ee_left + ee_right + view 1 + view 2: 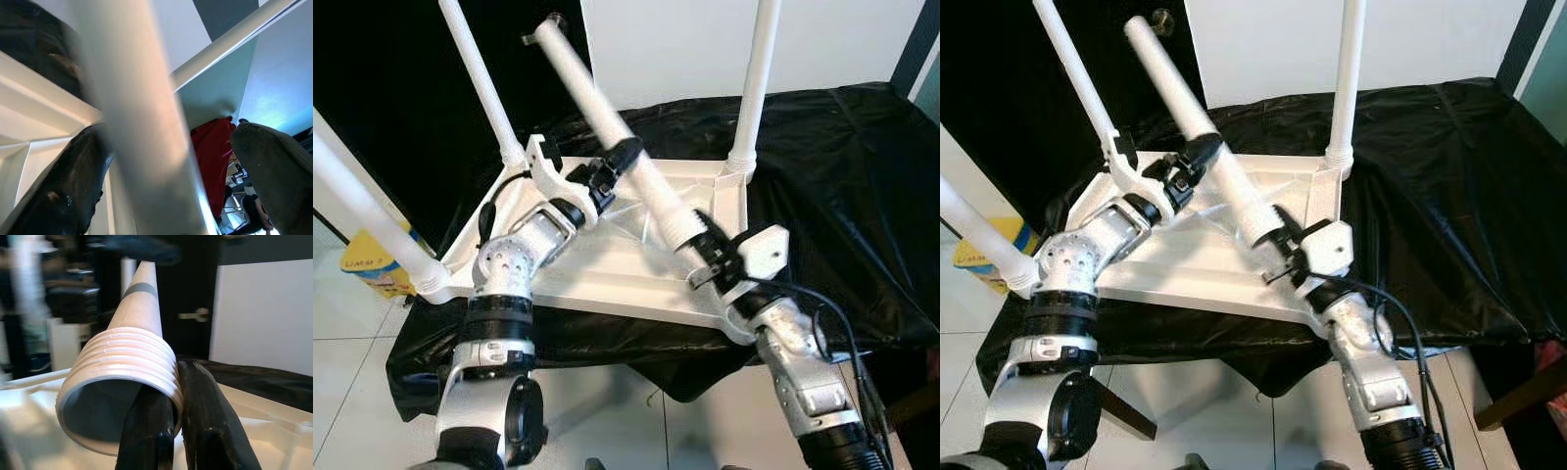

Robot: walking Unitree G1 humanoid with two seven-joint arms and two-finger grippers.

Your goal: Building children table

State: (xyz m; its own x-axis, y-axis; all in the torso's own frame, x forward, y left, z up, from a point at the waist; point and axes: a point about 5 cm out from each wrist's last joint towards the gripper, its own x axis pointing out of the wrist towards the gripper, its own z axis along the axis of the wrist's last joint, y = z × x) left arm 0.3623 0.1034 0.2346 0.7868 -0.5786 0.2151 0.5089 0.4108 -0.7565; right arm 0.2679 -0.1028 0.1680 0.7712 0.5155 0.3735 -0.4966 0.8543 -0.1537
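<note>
White plastic throughout: the children's tabletop (607, 279) lies upside down on a worktop draped in black cloth (842, 176). You have three legs already standing in their corner sockets: the near-left leg (367, 220), the far-left leg (481, 83) and the far-right leg (754, 83). All three appear seated, though how tightly they are screwed cannot be judged.

The fourth leg (607, 122) is not yet fitted. It is held at a slant above the tabletop, its plain end pointing up and far-left, its threaded end (122, 382) down toward the near-right corner. Your left gripper (617, 164) is open around the leg at mid-length; the left wrist view shows a black finger (58, 186) on either side of the tube. Your right gripper (705, 250) sits at the threaded end. In the right wrist view its two fingers (210, 431) lie close together under the ribbed collar, and one appears to reach just inside the hollow mouth, but I cannot tell whether they truly pinch the rim or merely support it.

Assessment: roughly three quarters complete. Remaining work, as I judge it: bring the threaded end to the empty near-right socket, stand the leg upright, screw it home, then turn the table onto its feet.
</note>
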